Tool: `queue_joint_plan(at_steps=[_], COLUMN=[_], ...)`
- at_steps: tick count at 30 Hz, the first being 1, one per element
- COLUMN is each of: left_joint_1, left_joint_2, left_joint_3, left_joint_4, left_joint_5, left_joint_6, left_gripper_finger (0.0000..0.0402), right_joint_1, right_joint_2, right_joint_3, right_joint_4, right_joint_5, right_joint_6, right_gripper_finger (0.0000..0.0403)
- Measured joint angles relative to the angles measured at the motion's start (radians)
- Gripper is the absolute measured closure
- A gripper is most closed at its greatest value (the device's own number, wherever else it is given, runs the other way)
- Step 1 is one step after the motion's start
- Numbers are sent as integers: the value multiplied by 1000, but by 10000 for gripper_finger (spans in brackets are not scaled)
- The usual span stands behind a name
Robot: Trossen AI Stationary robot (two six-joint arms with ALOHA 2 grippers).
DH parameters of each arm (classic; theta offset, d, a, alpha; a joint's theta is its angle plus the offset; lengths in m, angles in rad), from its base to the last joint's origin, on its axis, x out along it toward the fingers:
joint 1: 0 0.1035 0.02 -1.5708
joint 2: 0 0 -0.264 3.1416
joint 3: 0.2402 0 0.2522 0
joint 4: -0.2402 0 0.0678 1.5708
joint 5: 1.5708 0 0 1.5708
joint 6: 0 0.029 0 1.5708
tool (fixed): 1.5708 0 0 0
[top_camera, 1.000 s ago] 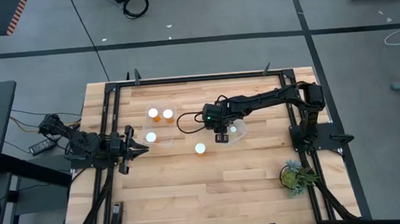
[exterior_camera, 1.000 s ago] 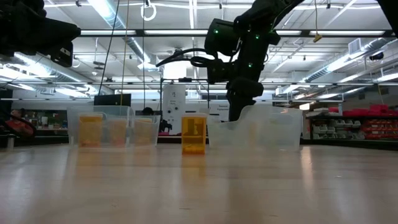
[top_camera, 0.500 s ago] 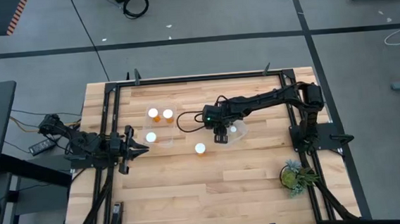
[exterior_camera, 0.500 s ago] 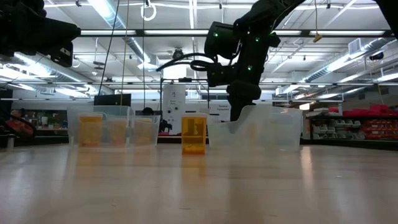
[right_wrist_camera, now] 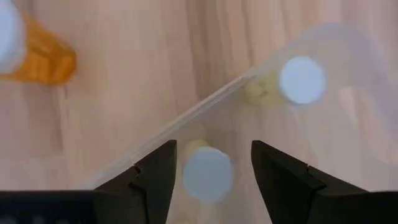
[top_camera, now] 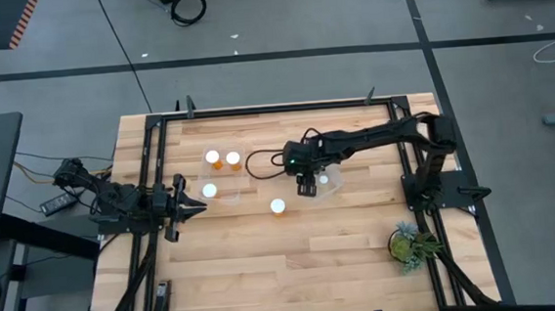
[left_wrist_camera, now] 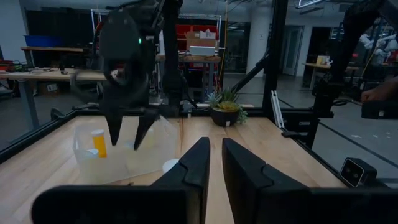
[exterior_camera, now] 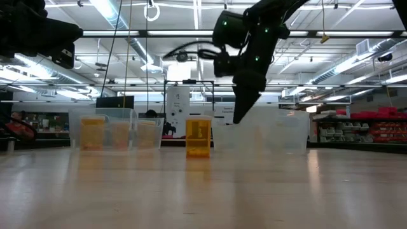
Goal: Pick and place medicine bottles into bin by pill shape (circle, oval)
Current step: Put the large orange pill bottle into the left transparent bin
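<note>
From above, my right claw [top_camera: 306, 186] has risen slightly since a second ago, and its fingers have spread. It hangs over the right bin [top_camera: 333, 181]. I count five white caps in the open: three in the left bin, one in the right bin, one loose bottle [top_camera: 277, 206] at centre. My left claw [top_camera: 191, 207] waits at nine o'clock, slightly open.

At table height, my right claw [exterior_camera: 240, 111] has risen slightly, its fingertips still inside the right bin [exterior_camera: 262, 135].

Through my left wrist, my fingers [left_wrist_camera: 199, 163] are slightly apart.

Through my right wrist, fingers [right_wrist_camera: 163, 173] spread above two capped bottles [right_wrist_camera: 207, 172] in the bin.
</note>
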Motion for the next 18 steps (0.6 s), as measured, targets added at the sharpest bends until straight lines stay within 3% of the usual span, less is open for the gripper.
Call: queue_joint_plan(at_steps=[18], left_joint_1=[0], left_joint_2=[0], left_joint_3=[0], left_joint_4=[0], left_joint_5=[0], left_joint_6=[0], left_gripper_finger=[346], right_joint_1=[98], right_joint_2=[-344], right_joint_3=[2], right_joint_4=[7], right_joint_5=[29], right_joint_6=[13], right_gripper_finger=[187])
